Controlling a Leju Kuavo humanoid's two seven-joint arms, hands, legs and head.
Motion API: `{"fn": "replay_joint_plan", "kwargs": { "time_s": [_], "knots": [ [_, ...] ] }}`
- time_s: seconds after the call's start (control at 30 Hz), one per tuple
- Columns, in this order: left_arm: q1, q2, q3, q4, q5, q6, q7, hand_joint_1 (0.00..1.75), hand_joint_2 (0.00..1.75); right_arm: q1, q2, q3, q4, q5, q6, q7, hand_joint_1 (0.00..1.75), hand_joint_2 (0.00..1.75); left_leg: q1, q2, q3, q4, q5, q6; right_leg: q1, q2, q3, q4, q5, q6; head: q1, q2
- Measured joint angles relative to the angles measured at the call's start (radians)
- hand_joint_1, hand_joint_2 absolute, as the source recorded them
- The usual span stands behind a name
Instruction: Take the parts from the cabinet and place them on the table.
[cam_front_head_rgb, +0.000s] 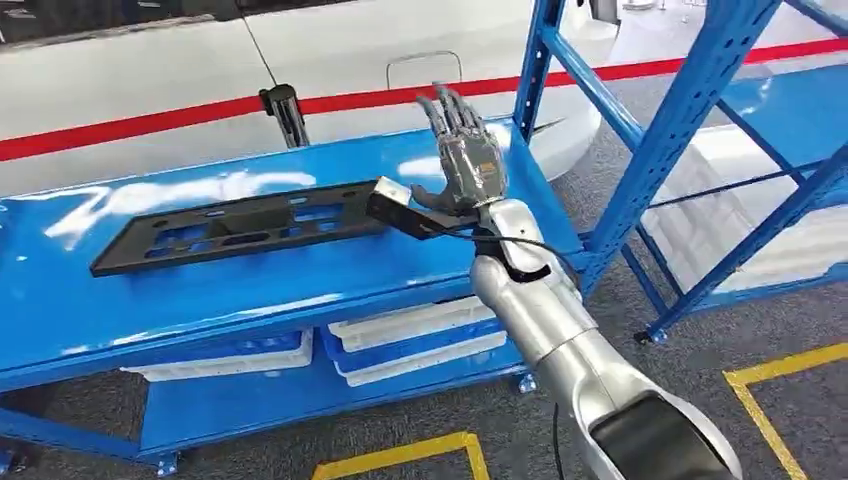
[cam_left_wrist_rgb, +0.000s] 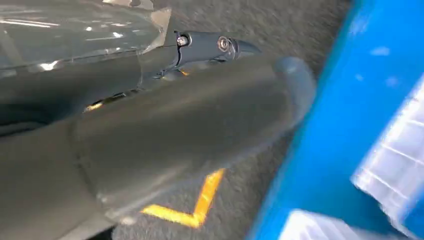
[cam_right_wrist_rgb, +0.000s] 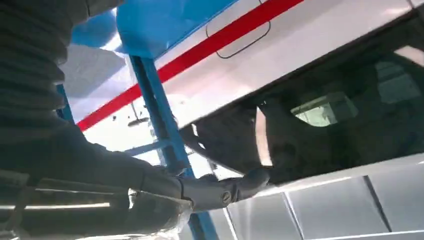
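Note:
A long black part (cam_front_head_rgb: 240, 225) with several cut-outs lies flat along the blue table (cam_front_head_rgb: 200, 300). Its right end sits just below my right hand (cam_front_head_rgb: 462, 165). That hand is raised above the table's right end, fingers spread and pointing up, holding nothing; its thumb is close to the part's end. In the right wrist view the right hand (cam_right_wrist_rgb: 150, 190) shows one stretched finger with nothing in it. My left hand (cam_left_wrist_rgb: 175, 125) hangs beside the table's blue edge (cam_left_wrist_rgb: 350, 125), blurred, with a thick thumb and a straight finger and nothing held.
A blue rack (cam_front_head_rgb: 680, 130) stands right of the table, with white trays (cam_front_head_rgb: 415, 340) on the table's lower shelf. A white car body with a red stripe (cam_front_head_rgb: 150, 70) runs behind the table. A black clamp-like post (cam_front_head_rgb: 283, 112) stands at the far edge. Yellow lines (cam_front_head_rgb: 400, 455) mark the floor.

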Motion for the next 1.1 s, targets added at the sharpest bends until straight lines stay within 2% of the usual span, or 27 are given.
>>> {"fn": "replay_joint_plan", "kwargs": {
  "time_s": [0.03, 0.07, 0.17, 0.2, 0.23, 0.27, 0.33, 0.37, 0.4, 0.43, 0.5, 0.53, 0.57, 0.6, 0.63, 0.67, 0.7, 0.73, 0.77, 0.8, 0.83, 0.87, 0.9, 0.93, 0.97, 1.03, 1.1],
  "knots": [
    [0.002, 0.004, 0.000, 0.002, 0.000, 0.016, 0.018, 0.00, 0.00, -0.005, 0.003, 0.000, 0.000, 0.000, -0.002, -0.001, 0.00, 1.75, 0.004, -0.001, -0.007, 0.028, -0.006, -0.005, -0.001, 0.003, 0.009, -0.003, -0.004, -0.006, -0.001, 0.000],
    [0.003, 0.007, 0.001, 0.005, -0.002, 0.035, 0.043, 0.00, 0.00, -0.009, 0.006, 0.000, 0.000, -0.002, -0.004, -0.001, 0.00, 1.75, 0.005, -0.001, -0.037, 0.083, -0.023, -0.010, 0.000, 0.004, 0.014, -0.003, -0.009, -0.014, -0.001, 0.000],
    [0.013, 0.023, 0.000, 0.016, -0.013, 0.082, 0.124, 0.00, 0.00, -0.009, 0.010, 0.004, 0.000, -0.007, -0.007, -0.001, 0.00, 1.75, 0.007, -0.001, -0.183, 0.301, -0.116, -0.024, 0.006, 0.004, 0.023, -0.003, -0.022, -0.030, -0.005, 0.000],
    [0.024, 0.028, 0.000, 0.018, -0.016, 0.088, 0.143, 0.00, 0.00, -0.006, 0.012, 0.004, 0.000, -0.008, -0.007, 0.000, 0.00, 1.75, 0.007, -0.001, -0.214, 0.322, -0.113, -0.024, 0.008, 0.007, 0.026, -0.003, -0.024, -0.032, -0.004, 0.000],
    [0.033, 0.034, 0.001, 0.020, -0.019, 0.092, 0.154, 0.00, 0.00, -0.005, 0.012, 0.005, 0.000, -0.010, -0.007, 0.000, 0.00, 1.75, 0.007, -0.001, -0.219, 0.298, -0.085, -0.022, 0.008, 0.009, 0.029, -0.003, -0.027, -0.030, -0.005, 0.000],
    [0.040, 0.037, 0.001, 0.023, -0.021, 0.094, 0.160, 0.00, 0.00, -0.005, 0.013, 0.005, 0.000, -0.010, -0.007, 0.001, 0.00, 1.75, 0.007, -0.001, -0.203, 0.237, -0.037, -0.019, 0.008, 0.011, 0.034, -0.003, -0.030, -0.029, -0.005, 0.000],
    [0.044, 0.045, 0.000, 0.026, -0.025, 0.110, 0.187, 0.00, 0.00, -0.007, 0.014, 0.007, 0.000, -0.012, -0.008, 0.001, 0.00, 1.75, 0.007, 0.002, -0.130, 0.051, 0.080, -0.011, 0.008, 0.011, 0.044, -0.004, -0.036, -0.023, -0.005, 0.000],
    [0.045, 0.048, 0.000, 0.029, -0.033, 0.126, 0.222, 0.00, 0.00, -0.007, 0.014, 0.008, 0.000, -0.015, -0.007, 0.001, 0.00, 1.75, 0.003, 0.005, -0.123, 0.012, 0.076, -0.006, 0.014, 0.010, 0.047, -0.001, -0.039, -0.018, -0.004, 0.000],
    [0.045, 0.051, 0.000, 0.032, -0.041, 0.141, 0.266, 0.00, 0.00, -0.007, 0.014, 0.012, 0.000, -0.019, -0.007, 0.001, 0.00, 1.75, 0.001, 0.004, -0.125, 0.020, 0.038, -0.001, 0.016, 0.010, 0.045, -0.005, -0.041, -0.013, -0.003, 0.000],
    [0.047, 0.053, 0.000, 0.032, -0.044, 0.150, 0.299, 0.00, 0.00, -0.004, 0.014, 0.014, -0.001, -0.021, -0.008, 0.000, 0.00, 1.75, -0.003, 0.003, -0.123, 0.020, 0.048, 0.005, 0.017, 0.010, 0.046, -0.006, -0.045, -0.006, -0.003, 0.000],
    [0.064, 0.058, 0.000, 0.034, -0.045, 0.158, 0.317, 0.00, 0.00, 0.000, 0.017, 0.022, -0.003, -0.021, -0.008, 0.001, 0.00, 1.75, -0.008, -0.001, -0.109, 0.014, 0.070, 0.021, 0.019, 0.010, 0.052, -0.011, -0.048, 0.009, -0.003, 0.000],
    [0.069, 0.060, 0.000, 0.035, -0.045, 0.158, 0.322, 0.00, 0.00, 0.002, 0.016, 0.024, -0.005, -0.021, -0.009, 0.001, 0.00, 1.75, 0.003, 0.002, -0.097, 0.001, 0.084, 0.028, 0.023, 0.009, 0.048, 0.008, -0.055, 0.012, -0.002, 0.000],
    [0.070, 0.060, 0.000, 0.036, -0.046, 0.159, 0.323, 0.00, 0.00, 0.001, 0.015, 0.025, -0.006, -0.021, -0.010, 0.001, 0.00, 1.75, -0.002, 0.004, -0.092, -0.001, 0.086, 0.032, 0.024, 0.008, 0.027, 0.045, -0.078, 0.006, -0.002, 0.000],
    [0.070, 0.061, 0.000, 0.036, -0.047, 0.159, 0.324, 0.00, 0.00, 0.001, 0.014, 0.026, -0.006, -0.021, -0.010, 0.001, 0.00, 1.75, -0.003, 0.003, -0.093, -0.001, 0.086, 0.037, 0.024, 0.008, -0.008, 0.118, -0.115, -0.005, 0.001, 0.000],
    [0.071, 0.063, 0.000, 0.037, -0.047, 0.160, 0.324, 0.00, 0.00, 0.005, 0.013, 0.028, -0.006, -0.021, -0.010, 0.001, 0.00, 1.75, -0.006, 0.001, -0.093, -0.001, 0.086, 0.038, 0.024, 0.008, -0.048, 0.198, -0.149, -0.012, 0.000, 0.000],
    [0.072, 0.063, 0.000, 0.039, -0.047, 0.160, 0.324, 0.00, 0.00, 0.010, 0.012, 0.029, -0.005, -0.021, -0.009, 0.001, 0.00, 1.75, -0.009, -0.001, -0.094, 0.000, 0.084, 0.040, 0.025, 0.008, -0.088, 0.274, -0.174, -0.015, 0.001, 0.000],
    [0.073, 0.064, 0.000, 0.039, -0.048, 0.162, 0.330, 0.00, 0.00, 0.017, 0.010, 0.031, -0.005, -0.021, -0.010, 0.001, 0.00, 1.75, -0.013, -0.004, -0.094, 0.000, 0.083, 0.042, 0.028, 0.008, -0.114, 0.320, -0.180, -0.011, 0.001, 0.000],
    [0.074, 0.065, -0.002, 0.040, -0.061, 0.174, 0.351, 0.00, 0.00, 0.021, 0.009, 0.032, -0.006, -0.019, -0.008, 0.001, 0.00, 1.75, -0.017, -0.006, -0.093, 0.000, 0.082, 0.043, 0.030, 0.008, -0.112, 0.304, -0.166, -0.007, 0.000, 0.000],
    [0.074, 0.065, -0.011, 0.040, -0.096, 0.194, 0.400, 0.00, 0.00, 0.024, 0.009, 0.034, -0.006, -0.011, -0.006, 0.002, 0.00, 1.75, -0.021, -0.008, -0.091, 0.001, 0.081, 0.045, 0.034, 0.008, -0.083, 0.242, -0.136, -0.002, 0.001, 0.000],
    [0.074, 0.067, -0.029, 0.040, -0.151, 0.208, 0.465, 0.00, 0.00, 0.026, 0.009, 0.040, -0.006, -0.001, -0.004, 0.004, 0.00, 1.75, -0.025, -0.010, -0.088, 0.001, 0.079, 0.045, 0.035, 0.008, -0.042, 0.152, -0.098, 0.001, 0.001, 0.000],
    [0.075, 0.071, -0.060, 0.042, -0.225, 0.211, 0.548, 0.00, 0.00, 0.028, 0.010, 0.051, -0.006, 0.012, 0.001, 0.006, 0.00, 1.75, -0.027, -0.012, -0.086, 0.001, 0.076, 0.044, 0.040, 0.008, 0.004, 0.057, -0.064, -0.003, 0.001, 0.000],
    [0.077, 0.073, -0.096, 0.045, -0.289, 0.201, 0.621, 0.00, 0.00, 0.033, 0.013, 0.063, -0.006, 0.024, 0.006, 0.006, 0.00, 1.75, -0.028, -0.012, -0.087, 0.001, 0.074, 0.043, 0.047, 0.011, 0.027, -0.005, -0.045, -0.019, -0.001, 0.000],
    [0.077, 0.084, -0.141, 0.048, -0.350, 0.178, 0.698, 0.00, 0.00, 0.044, 0.021, 0.079, -0.005, 0.037, 0.013, 0.006, 0.00, 1.75, -0.035, -0.013, -0.088, 0.004, 0.070, 0.036, 0.046, 0.009, 0.041, -0.011, -0.036, -0.024, -0.002, 0.000],
    [0.077, 0.087, -0.181, 0.050, -0.388, 0.144, 0.762, 0.00, 0.00, 0.056, 0.030, 0.097, -0.002, 0.048, 0.014, 0.007, 0.00, 1.75, -0.031, -0.013, -0.087, 0.004, 0.068, 0.033, 0.045, 0.009, 0.040, -0.011, -0.034, -0.028, -0.002, 0.000],
    [0.077, 0.098, -0.217, 0.050, -0.419, 0.110, 0.817, 0.00, 0.00, 0.068, 0.041, 0.118, 0.001, 0.057, 0.018, 0.007, 0.00, 1.75, -0.030, -0.013, -0.087, 0.007, 0.066, 0.035, 0.044, 0.009, 0.042, -0.012, -0.032, -0.026, -0.002, 0.000],
    [0.077, 0.102, -0.281, 0.052, -0.476, 0.062, 0.888, 0.00, 0.00, 0.089, 0.069, 0.161, 0.006, 0.065, 0.029, 0.006, 0.00, 1.75, -0.027, -0.012, -0.085, 0.005, 0.065, 0.033, 0.046, 0.011, 0.041, -0.012, -0.033, -0.027, -0.002, 0.000],
    [0.077, 0.104, -0.349, 0.053, -0.504, 0.058, 0.918, 0.00, 0.00, 0.105, 0.093, 0.202, 0.011, 0.067, 0.042, -0.001, 0.00, 1.75, -0.026, -0.012, -0.084, 0.003, 0.064, 0.032, 0.047, 0.011, 0.041, -0.013, -0.035, -0.030, -0.002, 0.000]
  ]
}}
